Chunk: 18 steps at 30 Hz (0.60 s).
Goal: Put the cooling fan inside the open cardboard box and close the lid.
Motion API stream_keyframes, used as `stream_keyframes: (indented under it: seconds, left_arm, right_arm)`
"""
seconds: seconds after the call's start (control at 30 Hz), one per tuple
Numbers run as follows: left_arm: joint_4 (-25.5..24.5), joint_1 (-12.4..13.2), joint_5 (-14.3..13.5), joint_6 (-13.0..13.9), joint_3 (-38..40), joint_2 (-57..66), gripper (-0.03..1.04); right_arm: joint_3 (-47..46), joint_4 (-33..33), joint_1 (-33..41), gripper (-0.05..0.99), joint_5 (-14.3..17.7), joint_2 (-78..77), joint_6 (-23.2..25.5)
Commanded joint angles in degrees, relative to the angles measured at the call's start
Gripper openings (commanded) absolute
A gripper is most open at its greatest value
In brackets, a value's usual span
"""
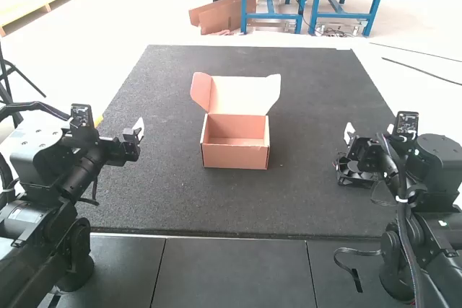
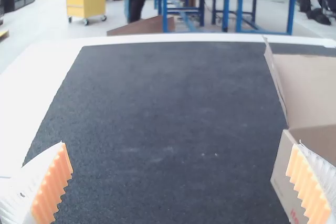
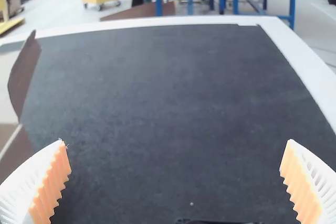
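The cooling fan (image 1: 348, 169) sits on the dark surface (image 1: 303, 91) at its right side, well apart from the cardboard box (image 1: 234, 151) and approx. level with the box's front wall. Much of the fan is hidden in the high view: the right gripper (image 3: 175, 166) hangs right over it, so only a black tangle of frame shows, and the blades are hard to make out. In the right wrist view just a thin dark sliver of it peeks in between the fingers (image 3: 50, 187), cut off at the edge. Those fingers stand wide, holding nothing (both orange pads bare). The box is mid-surface and open; its lid (image 1: 238, 93) stands up at the back w/ side flaps out. The left gripper (image 2: 178, 177) hovers off the box's left side, fingers wide too, nothing between them. In the left wrist view the box is cut off at the edge.
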Motion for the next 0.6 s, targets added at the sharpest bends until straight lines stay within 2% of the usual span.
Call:
stream_keyframes:
  seconds: [0.0,0.57]
  left_arm:
    - [0.66,0.63,-0.22,0.71,-0.40,-0.69,0.97]
    - [1.19,0.54,-0.22,1.14,-0.40,-0.69,0.97]
  right_arm:
    - [-0.21,0.14,-0.58,0.91,-0.62,-0.58,-0.42]
    - [-0.21,0.41,-0.58,0.91,-0.54,-0.58,-0.24]
